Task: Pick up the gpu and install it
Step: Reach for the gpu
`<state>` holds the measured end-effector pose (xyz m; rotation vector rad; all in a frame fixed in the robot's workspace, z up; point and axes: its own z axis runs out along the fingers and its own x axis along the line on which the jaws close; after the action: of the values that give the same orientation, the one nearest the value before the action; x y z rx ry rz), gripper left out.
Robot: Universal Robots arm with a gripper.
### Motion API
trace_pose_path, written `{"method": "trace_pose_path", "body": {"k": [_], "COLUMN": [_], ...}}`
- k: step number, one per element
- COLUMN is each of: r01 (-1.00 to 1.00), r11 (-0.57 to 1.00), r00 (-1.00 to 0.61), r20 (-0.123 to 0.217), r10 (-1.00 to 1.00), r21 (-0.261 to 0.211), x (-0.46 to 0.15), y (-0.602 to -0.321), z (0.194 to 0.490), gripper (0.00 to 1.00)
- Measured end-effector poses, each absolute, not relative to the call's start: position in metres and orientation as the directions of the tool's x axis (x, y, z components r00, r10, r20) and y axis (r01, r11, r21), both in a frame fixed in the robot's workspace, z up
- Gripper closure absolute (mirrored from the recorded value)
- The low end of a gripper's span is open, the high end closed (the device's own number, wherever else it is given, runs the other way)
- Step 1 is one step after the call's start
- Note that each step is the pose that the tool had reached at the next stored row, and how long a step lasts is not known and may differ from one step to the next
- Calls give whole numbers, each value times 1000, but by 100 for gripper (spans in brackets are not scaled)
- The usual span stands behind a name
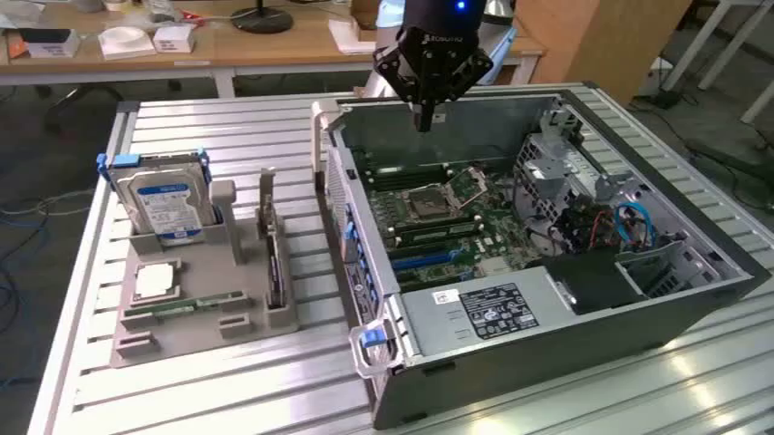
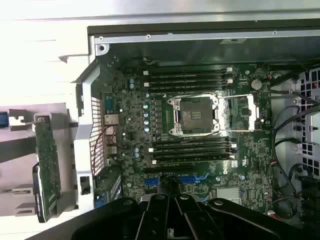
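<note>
Hovering above open case [image 1: 581, 353] far wall, gripper [image 1: 423, 125] fingers narrow, empty. Your gpu [image 1: 274, 254] stands upright in gray holder [image 1: 181, 313], tabletop [image 1: 677, 394] left; grip its top edge squarely.

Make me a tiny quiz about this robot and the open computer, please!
1. True or false: the gripper is holding the gpu.
2. In a few words: what big thing does the gripper hover above?
3. Pick one: what stands near the gpu in the grey holder on the table?
A) a hard drive with a blue-white label
B) a cup
C) a keyboard

Key
1. False: the gpu stands on edge in the holder, away from the gripper.
2. The open computer case.
3. A
</note>
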<state>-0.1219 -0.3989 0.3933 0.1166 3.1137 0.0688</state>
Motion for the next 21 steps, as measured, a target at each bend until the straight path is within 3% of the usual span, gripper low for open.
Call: {"method": "trace_pose_path", "body": {"k": [10, 21], "r01": [74, 74], "r11": [996, 996], "r00": [-997, -997], "r20": [-23, -23], "r10": [75, 75], "r21": [45, 45], "x": [-124, -174], "y": [-399, -399], "z": [393, 393], "gripper": [90, 90]}}
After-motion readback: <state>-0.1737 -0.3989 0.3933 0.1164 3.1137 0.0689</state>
